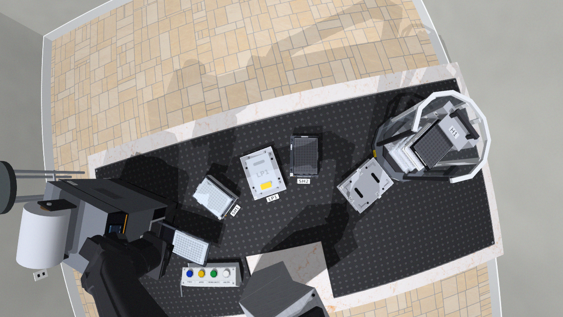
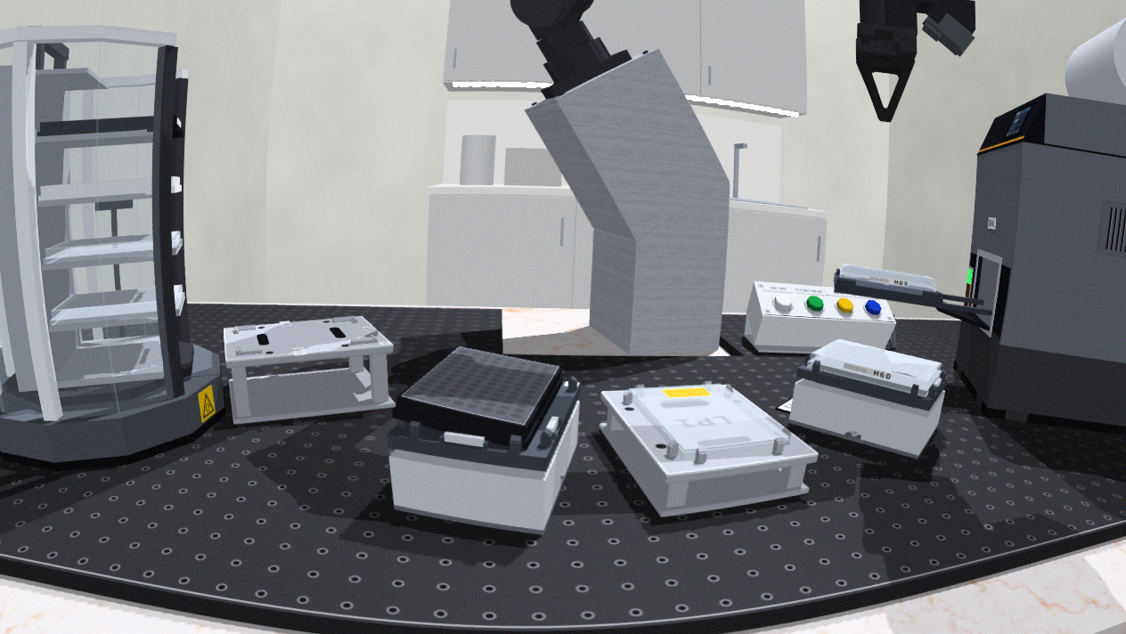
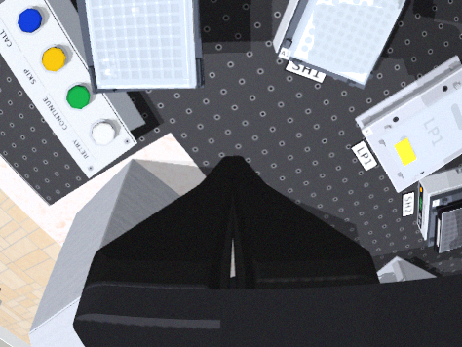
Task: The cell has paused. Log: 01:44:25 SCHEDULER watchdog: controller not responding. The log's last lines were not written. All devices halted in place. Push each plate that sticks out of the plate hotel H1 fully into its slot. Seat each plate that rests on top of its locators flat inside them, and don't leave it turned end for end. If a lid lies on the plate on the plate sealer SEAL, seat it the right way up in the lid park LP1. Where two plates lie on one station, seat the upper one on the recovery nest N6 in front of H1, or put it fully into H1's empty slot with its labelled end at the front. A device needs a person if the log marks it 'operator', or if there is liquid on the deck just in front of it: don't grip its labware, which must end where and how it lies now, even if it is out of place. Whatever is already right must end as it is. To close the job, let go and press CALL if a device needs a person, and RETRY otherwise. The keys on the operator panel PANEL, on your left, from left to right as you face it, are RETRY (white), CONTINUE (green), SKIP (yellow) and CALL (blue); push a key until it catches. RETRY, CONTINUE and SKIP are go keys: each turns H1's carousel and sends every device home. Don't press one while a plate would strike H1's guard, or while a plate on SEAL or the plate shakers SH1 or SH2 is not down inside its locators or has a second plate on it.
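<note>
Although the gripper point(image 2: 884, 109) hangs high over the desk corner shared by the plate sealer SEAL point(image 2: 1048, 275) and the operator panel PANEL point(image 2: 819, 327), its fingers are pressed together with nothing between them. This posture probably suits pushing a key rather than lifting labware.

PANEL sits at the desk edge nearest the arm's base. Its white RETRY key point(image 2: 782, 301) is at one end and its blue CALL key point(image 2: 872, 306) is at the end nearer SEAL.

A white plate marked M09 point(image 2: 886, 279) lies on SEAL's extended tray, with no lid visible on it. A second white plate, M60 point(image 2: 874, 366), sits level on shaker SH1. The lid park LP1 point(image 2: 709, 464) occupies mid-desk, and the recovery nest N6 point(image 2: 259, 394) carries nothing. N6 stands before the plate hotel H1 point(image 2: 169, 197) at the opposite end of the desk.

The exterior view alone shows the dark plate point(image 2: 480, 389) on shaker SH2 canted, apparently riding on its locators. From the top view the same plate looks merely square over its station. By that reading a go key would be unsafe until the plate is seated.

The wrist view looks straight down past the closed tips and gives the key order most plainly. The top view alone looks down into H1, though the guard makes any protrusion hard to judge. No liquid on the deck can be made out.
</note>
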`<state>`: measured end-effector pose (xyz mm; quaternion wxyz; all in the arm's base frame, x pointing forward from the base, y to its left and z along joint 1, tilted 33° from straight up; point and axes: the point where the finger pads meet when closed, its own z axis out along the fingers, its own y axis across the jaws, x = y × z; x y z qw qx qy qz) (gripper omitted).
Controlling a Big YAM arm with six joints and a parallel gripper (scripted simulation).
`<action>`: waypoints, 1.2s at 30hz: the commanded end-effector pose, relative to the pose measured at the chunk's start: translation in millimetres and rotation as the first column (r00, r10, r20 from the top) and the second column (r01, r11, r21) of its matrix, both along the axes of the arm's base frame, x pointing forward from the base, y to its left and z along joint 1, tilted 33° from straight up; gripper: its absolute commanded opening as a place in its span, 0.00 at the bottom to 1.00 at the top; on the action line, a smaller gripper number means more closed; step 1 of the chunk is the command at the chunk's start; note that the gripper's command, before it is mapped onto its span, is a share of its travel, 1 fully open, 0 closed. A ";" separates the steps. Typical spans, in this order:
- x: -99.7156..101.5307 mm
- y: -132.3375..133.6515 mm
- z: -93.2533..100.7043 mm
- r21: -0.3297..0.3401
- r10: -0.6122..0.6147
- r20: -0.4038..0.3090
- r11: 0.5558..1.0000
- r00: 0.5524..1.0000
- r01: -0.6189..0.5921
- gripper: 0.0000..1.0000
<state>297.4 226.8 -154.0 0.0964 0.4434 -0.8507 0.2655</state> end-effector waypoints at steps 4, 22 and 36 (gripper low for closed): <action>-5.7 35.5 -9.3 0.022 0.006 0.027 1.000 1.000 -0.006 0.00; -43.6 67.5 -33.5 0.022 0.005 0.024 1.000 1.000 -0.005 0.00; -42.5 60.9 -30.0 0.023 0.030 0.007 0.999 1.000 -0.030 0.00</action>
